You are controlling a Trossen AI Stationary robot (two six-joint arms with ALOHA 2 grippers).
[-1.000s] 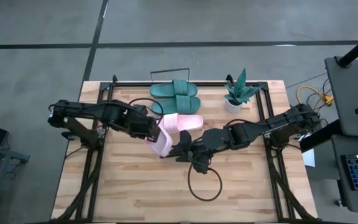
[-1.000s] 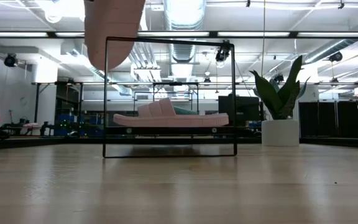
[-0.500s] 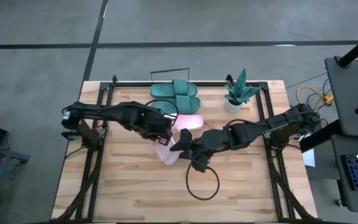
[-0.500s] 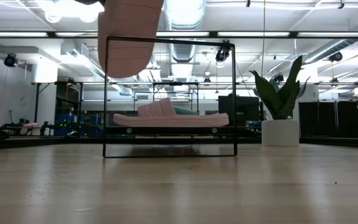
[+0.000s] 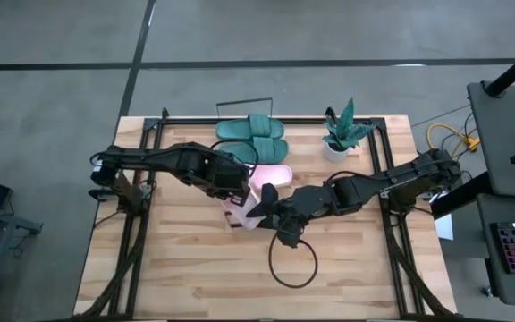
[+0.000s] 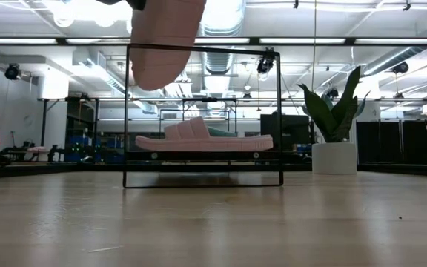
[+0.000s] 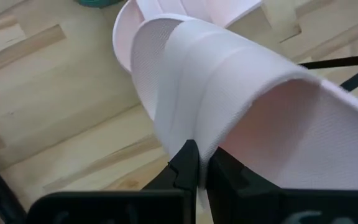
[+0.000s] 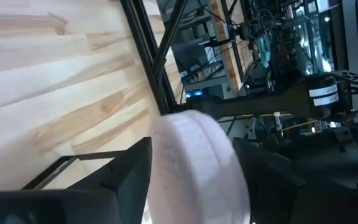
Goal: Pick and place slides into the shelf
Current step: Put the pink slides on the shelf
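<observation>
Pink slide in mid-air handover, just short of the shelf

Pink rubber hangs between both arms: the left end effector (image 7: 194,163) has its fingers pinched tight on the edge of a pink slide (image 5: 242,202), carried clear above the tabletop (image 5: 186,268), toe hanging down in the low view. The right end effector (image 8: 188,171) sits right at the slide's free end with its fingers spread wide on either side of it; whether they press on the rubber yet I cannot tell.

On the shelf (image 6: 202,154), the other pink slide (image 5: 271,174) already lies flat beside the two teal slides (image 5: 253,136), with the potted plant (image 5: 342,130) well apart at the tabletop's corner.

To do this step well, I judge the right fingers should close squarely across the sole or strap before the left lets go, since the soft rubber may bend or slip. Then the slide should be levelled, carried over the black wire rail, and set down beside its pink mate without nudging it
</observation>
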